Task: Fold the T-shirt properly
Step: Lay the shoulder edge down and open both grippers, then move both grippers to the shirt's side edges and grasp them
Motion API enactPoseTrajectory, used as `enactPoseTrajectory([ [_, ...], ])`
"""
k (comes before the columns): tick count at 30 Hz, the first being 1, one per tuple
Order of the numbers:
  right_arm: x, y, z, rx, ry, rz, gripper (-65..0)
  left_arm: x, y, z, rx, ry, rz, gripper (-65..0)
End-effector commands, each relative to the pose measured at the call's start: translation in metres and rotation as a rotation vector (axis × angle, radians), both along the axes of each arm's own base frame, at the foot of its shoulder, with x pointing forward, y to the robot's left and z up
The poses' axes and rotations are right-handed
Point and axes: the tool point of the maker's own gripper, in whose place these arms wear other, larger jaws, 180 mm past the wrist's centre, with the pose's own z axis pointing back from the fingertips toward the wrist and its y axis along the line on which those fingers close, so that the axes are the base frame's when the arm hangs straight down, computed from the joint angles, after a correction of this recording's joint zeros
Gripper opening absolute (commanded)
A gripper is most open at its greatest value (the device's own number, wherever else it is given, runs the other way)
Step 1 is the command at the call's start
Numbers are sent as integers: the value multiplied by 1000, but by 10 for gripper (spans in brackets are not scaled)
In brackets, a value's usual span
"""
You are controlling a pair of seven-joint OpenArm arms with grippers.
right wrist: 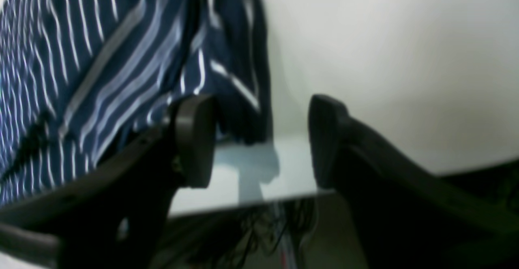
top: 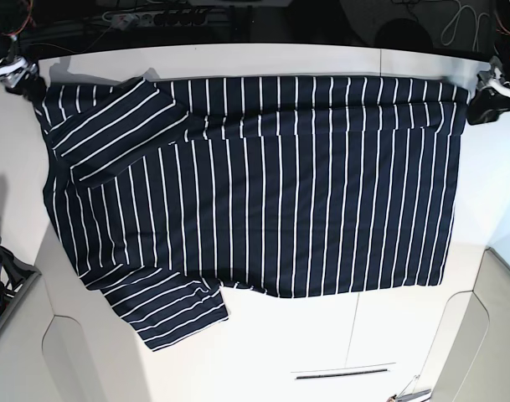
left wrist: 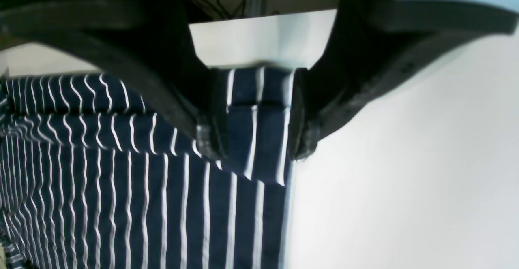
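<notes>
Here, the T-shirt [top: 263, 184] lay spread across the white table [top: 280, 352]. At ten o'clock, the right gripper [top: 20, 77] stood agape beside its corner; at two o'clock, the left gripper [top: 482, 99], jaws parted, straddled the hem corner.

The T-shirt [top: 263, 184] is soft knit cloth, matt dark navy with thin white stripes, and it wrinkles into small ripples along its folded band at the upper left of the left wrist view. The table [top: 271, 343] under it looks like smooth white laminate with a faint sheen. The left gripper [left wrist: 257, 139] and right gripper [right wrist: 259, 143] have matt black plastic fingers, with ribbed pads faintly visible.
</notes>
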Motion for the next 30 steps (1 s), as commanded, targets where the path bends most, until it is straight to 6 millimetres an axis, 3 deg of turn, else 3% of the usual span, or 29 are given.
enactPoseTrajectory([
  [1, 11, -14, 19, -45, -63, -1, -292, 7, 5, 15, 24, -43, -16, -377],
  [9, 59, -45, 62, -166, -188, 3, -291, 21, 10, 26, 46, -77, -21, -377],
  [15, 93, -59, 90, -227, -300, -34, -291, 47, 12, 41, 67, -148, -19, -316],
  [18, 109, -63, 101, -227, -355, -52, -291, 59, 15, 53, 77, -201, -16, -316],
  [25, 161, -76, 93, -164, -366, -49, -291, 90, 16, 72, 131, -282, -31, -316],
  [30, 203, -60, 71, -49, -343, -23, -291, 116, 0, 68, 179, -274, -89, -316],
])
